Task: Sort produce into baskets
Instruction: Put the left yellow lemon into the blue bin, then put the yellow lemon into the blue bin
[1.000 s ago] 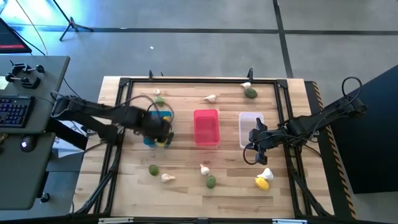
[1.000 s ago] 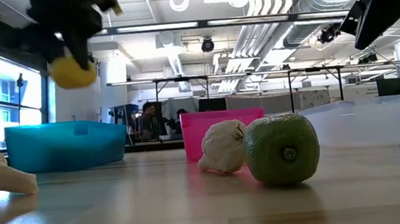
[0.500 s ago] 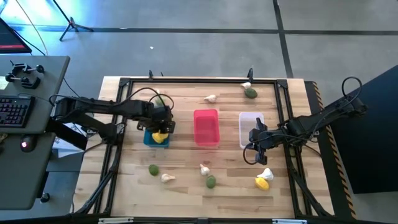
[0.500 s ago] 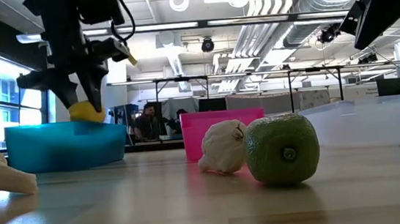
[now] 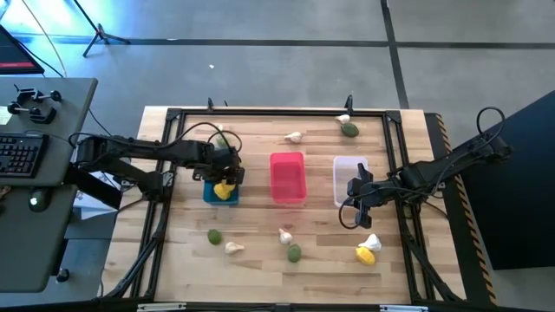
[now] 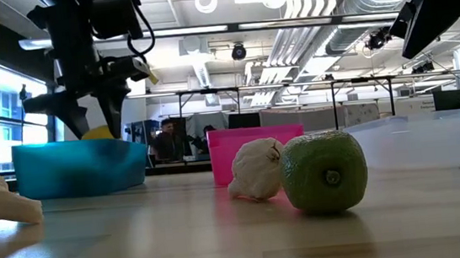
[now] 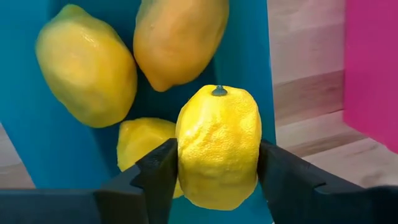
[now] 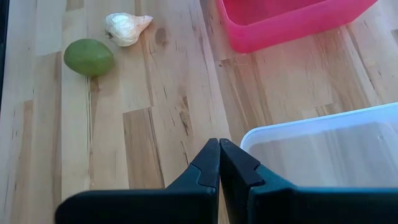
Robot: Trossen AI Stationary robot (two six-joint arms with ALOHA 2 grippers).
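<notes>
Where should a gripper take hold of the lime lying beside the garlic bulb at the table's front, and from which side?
Across the lime's round middle, coming straight down: it sits free on the table, but the garlic bulb lies close to one flank, so set the fingers clear of that side.

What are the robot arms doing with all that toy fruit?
They're sorting it into bins. The left gripper hangs over the blue plastic bin with a yellow toy lemon between its fingers, above three other lemons already inside. The right gripper, shut and empty, waits by the clear white bin. The pink bin sits between them, and green fruits and white garlic bulbs lie on the wooden table.
</notes>
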